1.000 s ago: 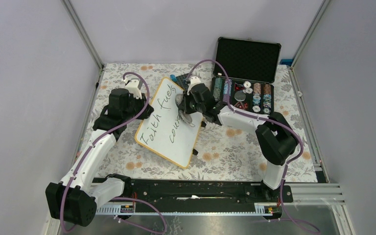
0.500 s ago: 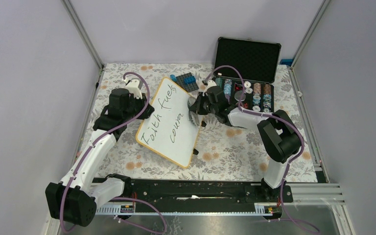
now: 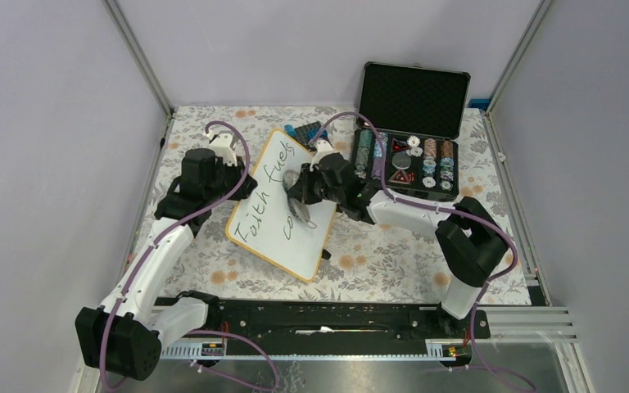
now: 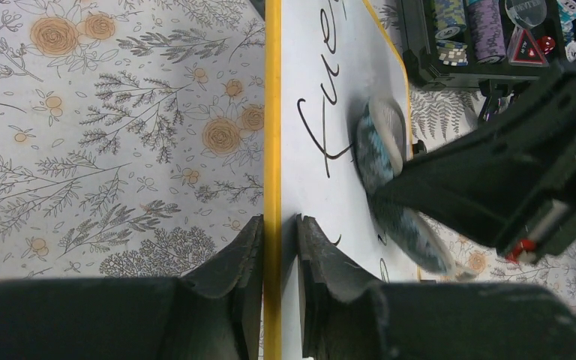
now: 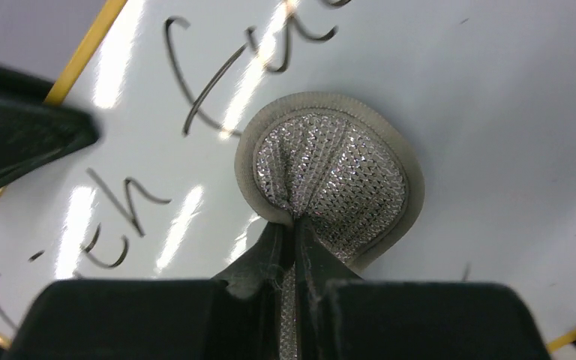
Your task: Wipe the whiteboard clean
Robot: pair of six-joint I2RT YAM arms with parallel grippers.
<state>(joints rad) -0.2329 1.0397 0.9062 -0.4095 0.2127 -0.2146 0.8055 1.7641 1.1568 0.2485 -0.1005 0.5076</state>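
Note:
The whiteboard [image 3: 272, 214] lies tilted on the floral cloth, white with a yellow rim [image 4: 272, 112] and black handwriting. My left gripper [image 3: 246, 183] is shut on its left edge, one finger on each side of the rim [image 4: 279, 225]. My right gripper [image 3: 305, 196] is shut on a round silver mesh pad [image 5: 330, 172], which presses flat on the board's surface [image 5: 495, 112] beside the written letters. In the left wrist view the pad [image 4: 379, 142] sits over the second line of writing, with the right arm [image 4: 510, 172] behind it.
An open black chip case [image 3: 409, 98] with rows of poker chips stands at the back right, close to the right arm. A small dark block with blue parts [image 3: 303, 131] lies just behind the board. Metal frame posts and grey walls enclose the table.
The right gripper swept the pad out to the board's right edge, then back left over the second line of writing. The left gripper and the board have stayed still.

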